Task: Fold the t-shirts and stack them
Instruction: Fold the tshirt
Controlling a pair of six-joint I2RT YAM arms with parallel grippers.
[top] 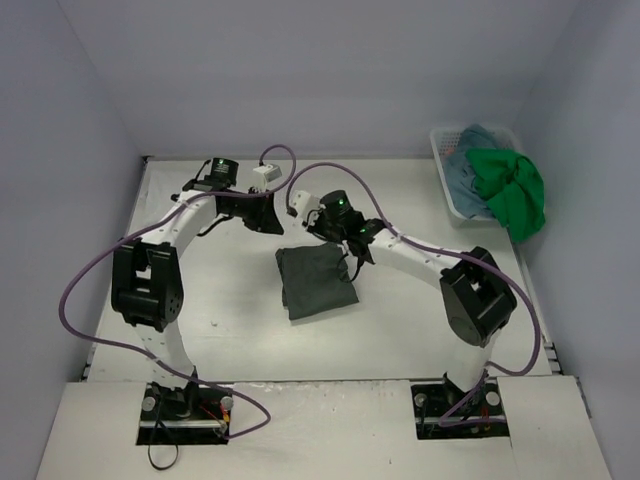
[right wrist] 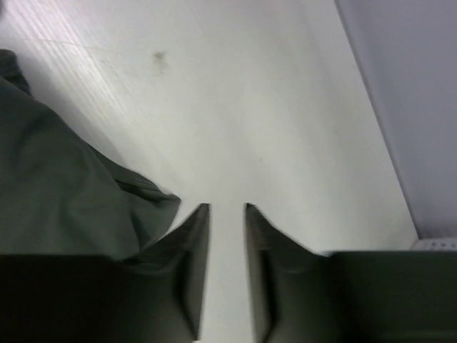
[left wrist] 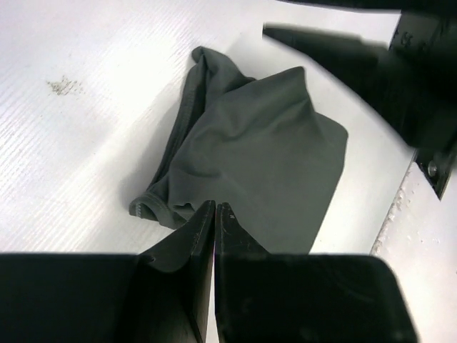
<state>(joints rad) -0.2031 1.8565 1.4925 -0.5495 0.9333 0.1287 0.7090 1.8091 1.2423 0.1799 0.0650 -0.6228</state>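
Left wrist, closed left pincer [left wrist: 215,207] near dark grey-green t-shirt [left wrist: 264,150]

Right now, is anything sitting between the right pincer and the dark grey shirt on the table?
Nothing visible. The right pincer hangs right beside the dark grey shirt, whose folded edge lies against one finger. The jaws stand slightly apart, with only bare table showing between them.

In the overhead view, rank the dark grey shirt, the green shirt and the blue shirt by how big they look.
1. The dark grey shirt and the green shirt: about alike, too close to rank.
2. The blue shirt: smallest showing, partly covered by the green one in the basket.
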